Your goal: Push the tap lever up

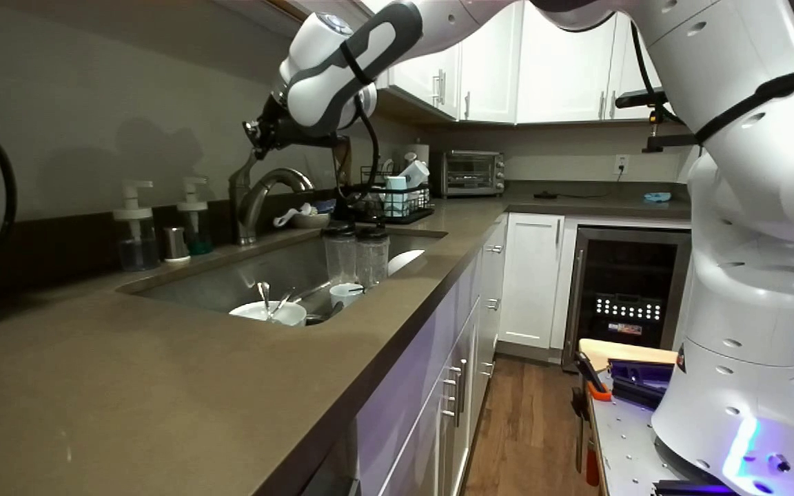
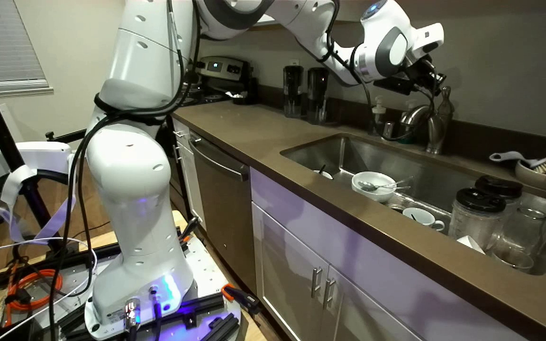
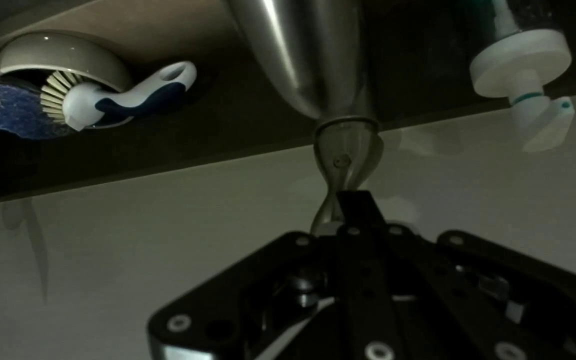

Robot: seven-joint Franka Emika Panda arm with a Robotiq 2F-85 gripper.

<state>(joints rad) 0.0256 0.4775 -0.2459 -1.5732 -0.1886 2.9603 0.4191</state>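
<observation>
The metal tap [image 1: 259, 200] stands at the back rim of the sink. Its slim lever [image 1: 251, 164] points upward from the top of the tap, and it also shows in an exterior view [image 2: 445, 98]. In the wrist view the tap body [image 3: 313, 60] leads down the picture to the narrow lever [image 3: 342, 160]. My gripper [image 3: 360, 200] is shut, with its black fingertips together and nothing seen between them. The fingertips overlap the lever and hide part of it. In both exterior views the gripper [image 1: 253, 138] is at the lever's upper end; whether they touch is unclear.
Soap dispensers [image 1: 136, 227] stand beside the tap. A bowl with a brush [image 3: 128, 97] is on its other side. The sink [image 2: 349, 156] holds a white bowl [image 2: 372, 182], a mug [image 2: 422, 217] and lidded jars [image 2: 477, 213]. A wall is close behind the tap.
</observation>
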